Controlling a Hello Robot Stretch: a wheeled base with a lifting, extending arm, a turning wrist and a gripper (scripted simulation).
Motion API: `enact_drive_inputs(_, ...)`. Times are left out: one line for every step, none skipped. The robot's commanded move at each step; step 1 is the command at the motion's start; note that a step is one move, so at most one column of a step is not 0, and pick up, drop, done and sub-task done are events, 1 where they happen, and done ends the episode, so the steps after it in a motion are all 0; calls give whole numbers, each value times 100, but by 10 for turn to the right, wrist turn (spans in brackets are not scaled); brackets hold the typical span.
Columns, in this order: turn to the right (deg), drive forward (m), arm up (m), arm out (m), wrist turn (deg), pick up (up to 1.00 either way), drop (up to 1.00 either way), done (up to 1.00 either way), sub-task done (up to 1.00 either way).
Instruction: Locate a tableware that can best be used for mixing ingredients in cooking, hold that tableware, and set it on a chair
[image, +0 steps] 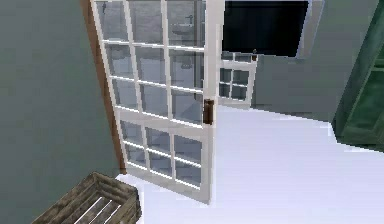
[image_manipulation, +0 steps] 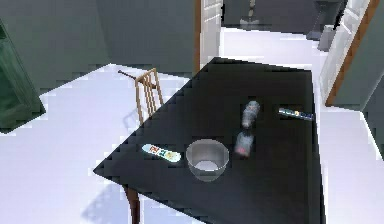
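Observation:
A grey bowl (image_manipulation: 207, 158) stands on a black table (image_manipulation: 270, 110) in the arm side view, near the table's front left part. A wooden chair (image_manipulation: 148, 92) stands at the table's left side, its seat tucked under the tabletop.
On the table lie a small white remote-like thing (image_manipulation: 161, 153), two grey bottle-like things (image_manipulation: 251, 112) and a dark bar (image_manipulation: 296, 114). A green cabinet (image_manipulation: 18, 85) stands left. In the forward view a white glazed door (image: 160, 90) stands ajar, a wooden crate (image: 92, 207) below, a green cabinet (image: 362, 95) right.

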Motion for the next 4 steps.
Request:
enact_drive_inputs(0,0,50,0,0,0,0,0,0)
enact_drive_inputs(0,0,32,0,0,0,0,0,0)
enact_drive_inputs(0,0,0,28,0,0,0,0,0)
enact_drive_inputs(0,0,0,0,450,0,0,0,0)
